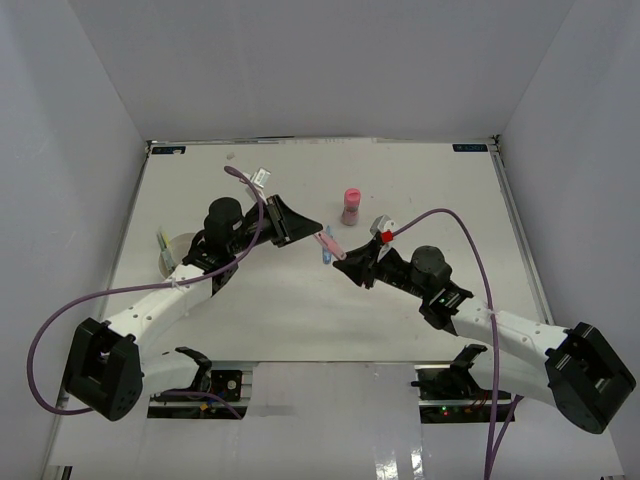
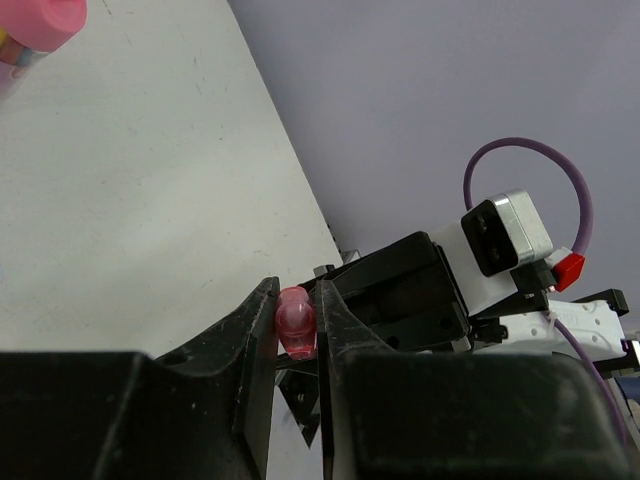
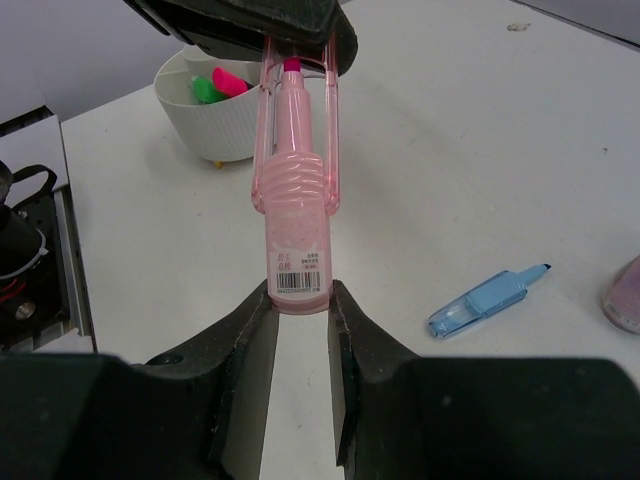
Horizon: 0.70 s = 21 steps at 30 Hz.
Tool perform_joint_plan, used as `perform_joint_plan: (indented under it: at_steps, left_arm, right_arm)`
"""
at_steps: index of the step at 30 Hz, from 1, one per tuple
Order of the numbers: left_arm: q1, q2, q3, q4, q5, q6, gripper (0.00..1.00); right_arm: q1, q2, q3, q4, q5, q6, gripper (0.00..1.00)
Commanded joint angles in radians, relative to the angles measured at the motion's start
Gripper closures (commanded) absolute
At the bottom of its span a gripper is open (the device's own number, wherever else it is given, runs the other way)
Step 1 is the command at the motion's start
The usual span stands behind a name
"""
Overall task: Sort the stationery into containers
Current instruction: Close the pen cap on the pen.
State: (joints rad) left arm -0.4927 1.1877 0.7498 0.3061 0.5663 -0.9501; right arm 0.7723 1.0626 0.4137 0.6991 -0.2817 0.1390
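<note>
Highlighter of translucent pink plastic point(image 3: 297, 220) held above the table's point(image 1: 300, 320) middle, right gripper point(image 3: 300, 300) clamped on its barcoded barrel, left gripper point(image 2: 297, 318) pinching its cap end, pale blue pen point(image 3: 480, 303) lying close by, round white bowl point(image 3: 230, 125) by left edge, stubby pink cylinder point(image 1: 351, 205) nearer far edge.

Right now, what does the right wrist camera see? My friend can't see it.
A pink highlighter is held at both ends: the jaws of the right gripper pinch its labelled end below, the left gripper holds its capped end above. A white bowl with green and pink highlighters sits behind; a blue pen lies on the table at right.
</note>
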Motion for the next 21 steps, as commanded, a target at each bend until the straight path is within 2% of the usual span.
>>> perform_joint_plan:
  at_steps: [1, 21]
  left_arm:
    - [-0.01, -0.01, -0.015, 0.013, 0.047, -0.003, 0.88]
    - [-0.083, 0.007, 0.005, -0.03, -0.013, 0.074, 0.88]
  right_arm:
    - [0.001, -0.004, 0.025, 0.108, -0.013, 0.013, 0.75]
    - [0.001, 0.002, 0.05, 0.096, -0.02, 0.011, 0.75]
